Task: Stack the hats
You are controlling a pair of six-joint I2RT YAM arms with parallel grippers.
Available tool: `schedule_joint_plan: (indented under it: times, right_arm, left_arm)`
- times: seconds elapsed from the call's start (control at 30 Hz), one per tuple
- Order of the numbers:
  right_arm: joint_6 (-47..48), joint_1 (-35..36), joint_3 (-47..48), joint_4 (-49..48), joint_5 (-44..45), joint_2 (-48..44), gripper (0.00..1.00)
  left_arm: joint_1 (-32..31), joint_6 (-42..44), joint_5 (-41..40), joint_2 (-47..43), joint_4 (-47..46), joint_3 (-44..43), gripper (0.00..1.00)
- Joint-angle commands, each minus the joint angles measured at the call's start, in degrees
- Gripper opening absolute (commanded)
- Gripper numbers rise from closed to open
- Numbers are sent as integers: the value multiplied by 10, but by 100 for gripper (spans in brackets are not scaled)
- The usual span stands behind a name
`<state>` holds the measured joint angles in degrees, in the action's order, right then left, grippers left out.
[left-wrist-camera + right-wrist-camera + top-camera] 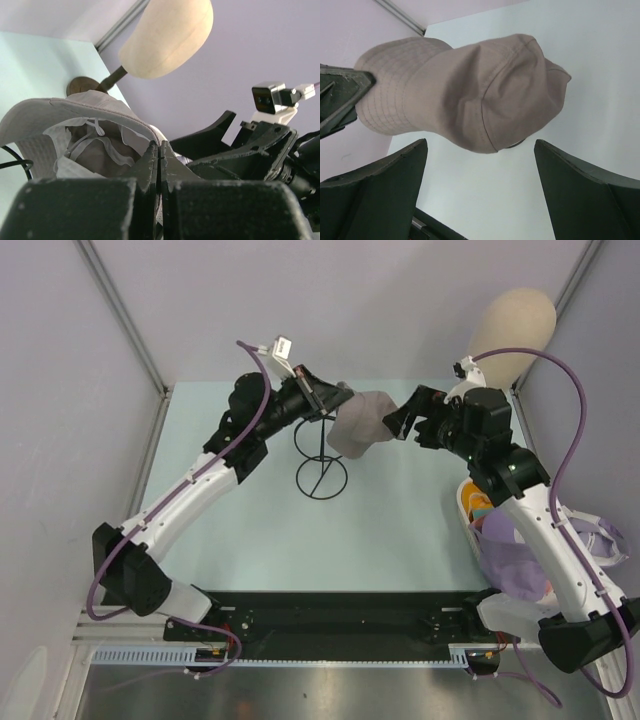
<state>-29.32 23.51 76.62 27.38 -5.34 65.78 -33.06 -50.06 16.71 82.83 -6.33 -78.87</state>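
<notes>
Two claws, one pale hat point(362, 422): left claw point(320, 394) is clenched on the brim; right claw point(398, 423), spread wide, should be centred on the crown.

The left arm point(200, 480) and right arm point(545, 530) each have white links between black joints and black bases. A purple cable point(575, 430) runs along each. The left claw point(159, 150) and right claw point(400, 420) are matt black wedges; the left one's edges are scuffed pale.
</notes>
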Motion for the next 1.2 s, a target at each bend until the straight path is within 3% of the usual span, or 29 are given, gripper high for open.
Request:
schedule_joint_plan:
  times: [0.0, 0.2, 0.8, 1.17]
  right_arm:
    - [17, -18, 8, 3, 9, -6, 93]
    - [27, -28, 7, 16, 11, -7, 93]
    - [36, -30, 20, 17, 12, 12, 93]
    - [41, -29, 18, 27, 25, 15, 93]
  left_arm:
    - [-10, 2, 4, 0, -31, -23, 0]
    - [40, 19, -24, -47, 3, 25, 0]
    - [201, 68, -6, -100, 47, 187, 0]
    - [235, 99, -6, -118, 31, 290, 0]
